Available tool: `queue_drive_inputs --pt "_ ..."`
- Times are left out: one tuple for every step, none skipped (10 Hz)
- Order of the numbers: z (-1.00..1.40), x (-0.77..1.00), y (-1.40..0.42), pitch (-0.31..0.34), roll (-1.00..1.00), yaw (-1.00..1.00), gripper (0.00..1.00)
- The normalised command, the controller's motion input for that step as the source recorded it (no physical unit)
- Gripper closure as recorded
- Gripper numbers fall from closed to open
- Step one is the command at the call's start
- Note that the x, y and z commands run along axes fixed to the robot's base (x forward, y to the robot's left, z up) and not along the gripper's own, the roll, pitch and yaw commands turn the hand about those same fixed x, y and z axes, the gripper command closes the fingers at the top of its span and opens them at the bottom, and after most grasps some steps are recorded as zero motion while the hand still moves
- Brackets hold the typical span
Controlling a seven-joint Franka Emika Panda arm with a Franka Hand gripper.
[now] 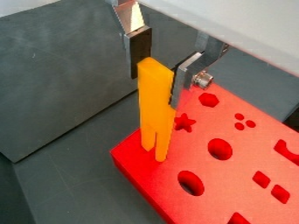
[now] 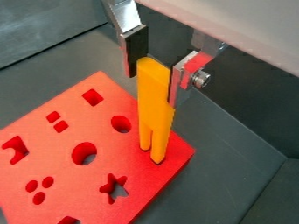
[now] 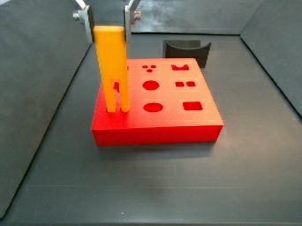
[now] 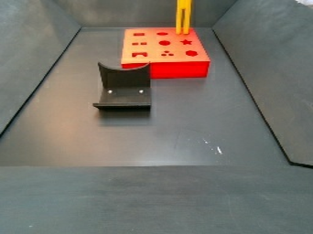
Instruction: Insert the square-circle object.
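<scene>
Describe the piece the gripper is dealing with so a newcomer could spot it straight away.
Find the flat red block with shaped holes on the dark floor. At one corner stands the tall, narrow orange-yellow plastic block, its upper end between the gripper fingers. Its two-pronged lower end and upright height distinguish it from the low dark grey curved block.

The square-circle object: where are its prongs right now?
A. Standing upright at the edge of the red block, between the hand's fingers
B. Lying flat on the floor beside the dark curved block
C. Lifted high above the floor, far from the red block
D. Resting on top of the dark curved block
A: the square-circle object stands upright with its prongs at the red block edge, and the hand has its fingers on either side of its top.
</scene>
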Motion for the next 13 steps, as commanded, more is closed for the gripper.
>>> queue_drive_inputs --pt "-0.25 0.00 0.00 -0.027 0.00 0.00 1.00" --pt "-0.15 0.00 0.00 0.000 0.00 0.00 1.00" --pt "-0.08 0.00 0.00 0.000 0.00 0.00 1.00" --pt "-0.79 0.00 0.00 0.000 0.04 0.00 1.00" --pt "-1.00 0.05 0.02 -0.051 0.00 -0.03 1.00" --pt "-1.00 0.00 0.06 -0.073 0.00 -0.02 1.00" --pt "-1.00 0.02 0.00 -0.084 0.00 0.00 1.00" --pt "-1.00 0.00 0.00 -0.074 0.00 0.00 1.00" --pt "-1.00 0.00 0.00 -0.051 0.01 0.00 1.00" --pt "-1.00 0.00 0.00 -0.017 0.01 0.00 1.00" --pt "-1.00 0.00 0.00 -0.004 0.00 0.00 1.00" --pt "-1.00 0.00 0.00 -0.006 0.00 0.00 1.00" --pt "-1.00 0.00 0.00 -0.019 0.00 0.00 1.00"
